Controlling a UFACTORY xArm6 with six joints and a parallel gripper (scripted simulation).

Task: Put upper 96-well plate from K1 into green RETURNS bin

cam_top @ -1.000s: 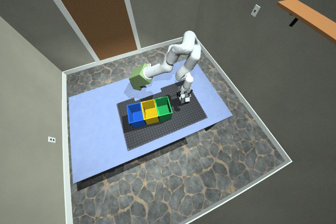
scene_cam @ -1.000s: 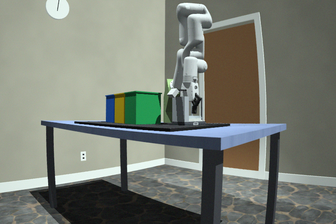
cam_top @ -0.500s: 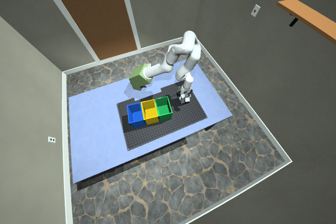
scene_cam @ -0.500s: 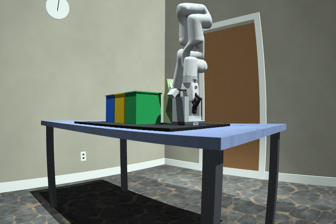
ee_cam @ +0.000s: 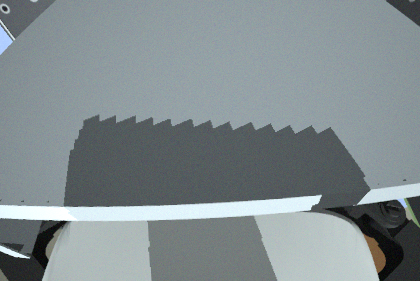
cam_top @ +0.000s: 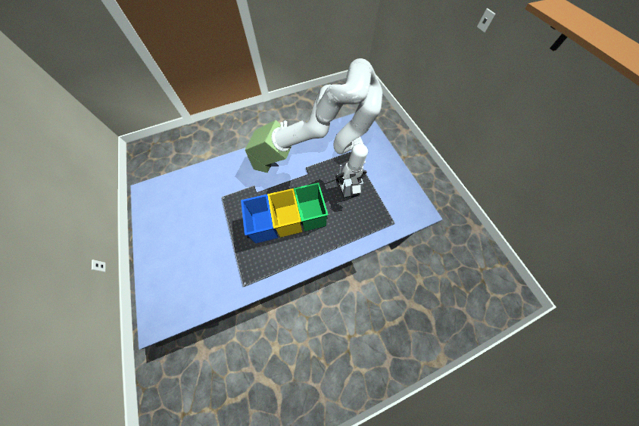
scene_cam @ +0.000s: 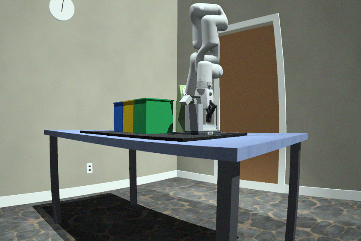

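The grey stack rack K1 (cam_top: 352,187) stands on the dark perforated plate to the right of the bins, and it also shows in the exterior view (scene_cam: 193,117). My gripper (scene_cam: 210,111) is open, low at the rack's far side, with its black fingers beside the rack's open shelves. The rack's grey top (ee_cam: 206,66) fills the wrist view and hides the fingertips and both plates. A pale strip low in the rack (scene_cam: 210,129) may be a plate; I cannot tell which. The green bin (cam_top: 311,206) stands upright, nearest the rack.
The yellow bin (cam_top: 285,212) and the blue bin (cam_top: 257,219) stand upright in a row touching the green bin (scene_cam: 151,115). A green box (cam_top: 266,151) sits at the arm's base behind the bins. The perforated plate (cam_top: 310,235) lies on the blue table.
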